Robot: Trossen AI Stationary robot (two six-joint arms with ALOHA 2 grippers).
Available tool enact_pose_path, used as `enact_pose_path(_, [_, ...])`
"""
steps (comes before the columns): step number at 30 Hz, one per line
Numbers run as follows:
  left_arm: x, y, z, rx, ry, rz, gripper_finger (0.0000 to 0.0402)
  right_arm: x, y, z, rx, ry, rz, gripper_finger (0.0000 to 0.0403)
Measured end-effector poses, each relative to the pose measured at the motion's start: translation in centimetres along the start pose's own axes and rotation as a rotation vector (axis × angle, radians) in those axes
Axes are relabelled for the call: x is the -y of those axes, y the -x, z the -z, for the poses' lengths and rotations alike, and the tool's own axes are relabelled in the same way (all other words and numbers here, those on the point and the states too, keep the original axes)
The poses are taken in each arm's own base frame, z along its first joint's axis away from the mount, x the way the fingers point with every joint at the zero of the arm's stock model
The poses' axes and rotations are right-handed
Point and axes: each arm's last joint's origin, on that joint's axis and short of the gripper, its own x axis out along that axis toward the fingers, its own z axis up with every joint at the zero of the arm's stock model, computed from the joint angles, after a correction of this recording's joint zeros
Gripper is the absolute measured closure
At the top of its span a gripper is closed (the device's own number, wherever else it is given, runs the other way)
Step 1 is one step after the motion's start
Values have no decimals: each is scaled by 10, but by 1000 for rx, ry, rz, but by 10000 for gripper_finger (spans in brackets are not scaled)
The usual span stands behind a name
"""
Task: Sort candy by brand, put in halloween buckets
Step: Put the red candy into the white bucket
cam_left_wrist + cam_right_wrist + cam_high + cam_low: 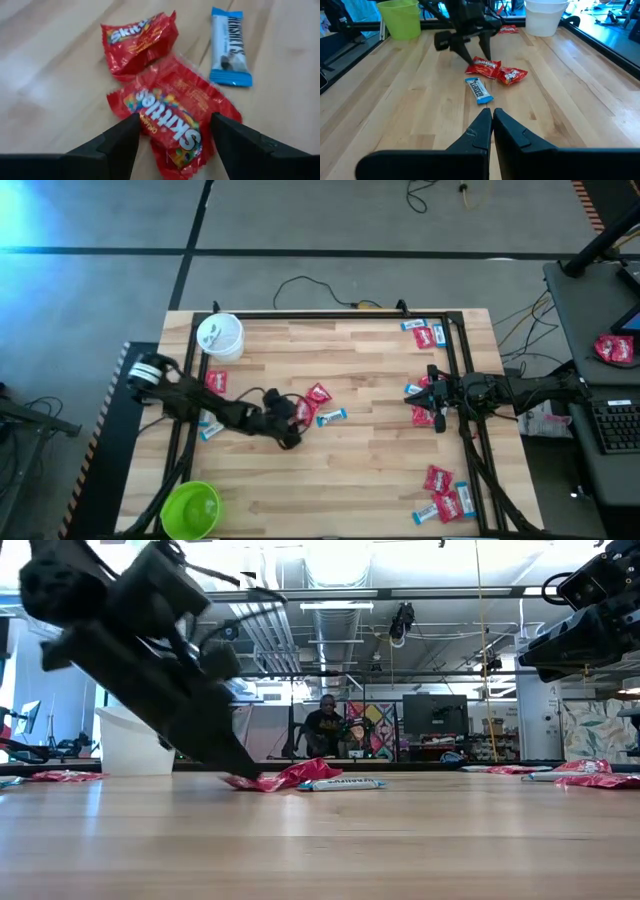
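Straddling a red Skittles pack (pixel 167 117) with fingers apart, the left gripper (pixel 172 142) is hiding its lower edge; the right gripper (pixel 492 125) is waiting closed at 3 o'clock.

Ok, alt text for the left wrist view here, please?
The left hand, fingers open, straddles a red Skittles pack lying flat on the wood table. A second, crumpled Skittles pack lies just beyond it, with a blue-and-white Hershey's bar beside them.
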Motion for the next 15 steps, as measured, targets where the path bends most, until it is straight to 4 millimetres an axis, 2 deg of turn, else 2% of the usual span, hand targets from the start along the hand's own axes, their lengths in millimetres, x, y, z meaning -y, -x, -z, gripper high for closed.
enact_pose_path(8, [15,-30,9,-6,82,-70,173,0,0,0,0,0,0,394])
enact_pose_path(12, [22,-34,14,4,75,-91,180,0,0,0,0,0,0,394])
enact_pose_path(15, [23,-34,16,10,72,-104,201,0,0,0,0,0,0,394])
